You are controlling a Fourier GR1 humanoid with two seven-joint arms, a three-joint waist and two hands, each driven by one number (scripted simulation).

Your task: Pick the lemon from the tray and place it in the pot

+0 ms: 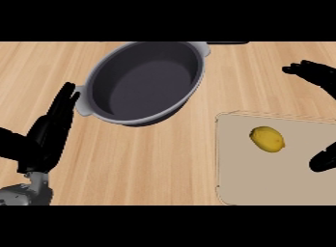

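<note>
A yellow lemon (268, 139) lies on the beige tray (271, 183) at the lower right of the wooden counter. The grey pot (147, 82), with nothing inside, stands at the upper middle, up and left of the tray. My right hand (329, 81) hovers at the right edge, spread open, fingers above the tray's far corner and thumb below near the tray's right side; the lemon sits to its left, untouched. At the lower left my left hand (46, 135) rests open, fingers straight and pointing up toward the pot's left handle.
A dark object (228, 42) peeks in at the top edge behind the pot. Bare wooden counter (163, 164) stretches between the pot, the tray and the left hand.
</note>
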